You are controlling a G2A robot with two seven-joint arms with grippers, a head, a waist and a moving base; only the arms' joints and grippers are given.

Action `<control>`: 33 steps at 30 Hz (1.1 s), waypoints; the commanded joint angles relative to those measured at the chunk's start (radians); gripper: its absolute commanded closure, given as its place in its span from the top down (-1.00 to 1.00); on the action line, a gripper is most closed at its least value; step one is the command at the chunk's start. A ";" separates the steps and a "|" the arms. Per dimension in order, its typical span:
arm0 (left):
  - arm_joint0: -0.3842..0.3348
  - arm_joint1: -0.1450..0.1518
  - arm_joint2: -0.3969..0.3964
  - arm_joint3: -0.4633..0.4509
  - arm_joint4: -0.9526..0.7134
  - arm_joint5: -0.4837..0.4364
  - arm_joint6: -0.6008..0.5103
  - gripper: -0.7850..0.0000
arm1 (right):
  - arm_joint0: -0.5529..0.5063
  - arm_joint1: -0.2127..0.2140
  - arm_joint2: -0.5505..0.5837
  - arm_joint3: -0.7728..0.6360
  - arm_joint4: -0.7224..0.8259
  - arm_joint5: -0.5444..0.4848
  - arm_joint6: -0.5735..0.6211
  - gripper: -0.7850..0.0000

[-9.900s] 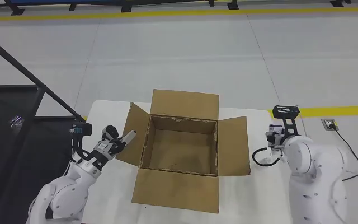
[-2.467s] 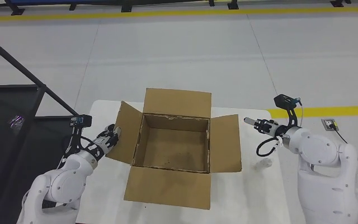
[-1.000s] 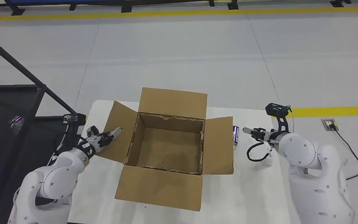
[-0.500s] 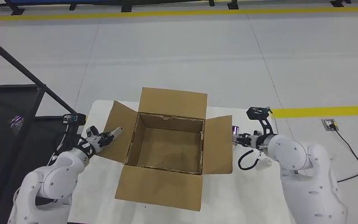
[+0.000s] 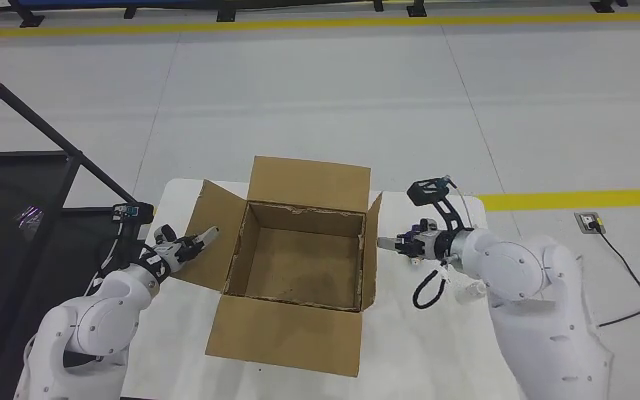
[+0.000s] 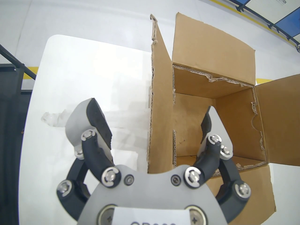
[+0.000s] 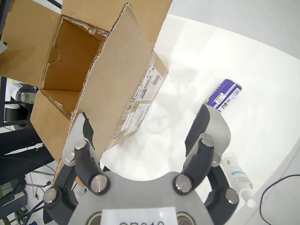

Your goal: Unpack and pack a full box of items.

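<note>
Box (image 5: 300,265) of brown corrugated cardboard sits open in the middle of the white table (image 5: 400,340). Its inner rims are ragged and torn, and printed labels cover one outer wall. The right flap (image 7: 121,71) stands nearly upright just beside the right gripper (image 7: 143,112), whose fingers are spread wide. The left gripper (image 6: 152,110) is equally wide, with the left flap (image 6: 160,99) edge-on between its fingers. A purple can (image 7: 225,93) lies on its side near a clear bottle (image 7: 236,172); a finger partly hides both.

White arm shells (image 5: 100,330); black cable (image 5: 418,296) at 6 o'clock of right wrist. Left gripper (image 6: 152,111), right gripper (image 7: 144,113): grey plates, black links, silver screws.
</note>
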 commanded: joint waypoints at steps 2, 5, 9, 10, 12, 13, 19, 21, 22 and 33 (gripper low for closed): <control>0.000 0.000 0.000 0.000 0.000 0.000 0.000 1.00 | 0.052 -0.008 -0.084 0.047 -0.041 0.029 -0.002 1.00; 0.000 0.000 0.000 0.000 0.000 0.000 0.000 1.00 | 0.102 -0.018 -0.164 0.098 -0.079 0.056 -0.013 1.00; 0.000 0.000 0.000 0.000 0.000 0.000 0.000 1.00 | 0.145 -0.028 -0.223 0.148 -0.082 0.065 -0.027 1.00; 0.000 0.000 0.000 0.000 0.000 0.000 0.000 1.00 | 0.152 -0.029 -0.232 0.159 -0.081 0.064 -0.029 1.00; 0.000 0.000 0.000 0.000 0.000 0.000 0.000 1.00 | 0.163 -0.031 -0.243 0.183 -0.079 0.064 -0.035 1.00; 0.000 0.000 0.000 0.000 0.000 0.000 0.000 1.00 | 0.168 -0.032 -0.246 0.194 -0.086 0.069 -0.038 1.00; 0.000 0.000 0.000 0.000 0.000 0.000 0.000 1.00 | 0.159 -0.027 -0.215 0.201 -0.119 0.125 -0.093 1.00; 0.000 0.000 0.000 0.000 0.000 0.000 0.000 1.00 | 0.140 -0.021 -0.185 0.179 -0.153 0.165 -0.110 1.00; 0.000 0.000 0.000 0.000 0.000 0.000 0.000 1.00 | 0.132 -0.018 -0.171 0.171 -0.175 0.187 -0.115 1.00; 0.000 0.000 0.000 0.000 0.000 0.000 0.000 1.00 | 0.208 -0.010 -0.097 0.486 -0.207 0.252 -0.125 1.00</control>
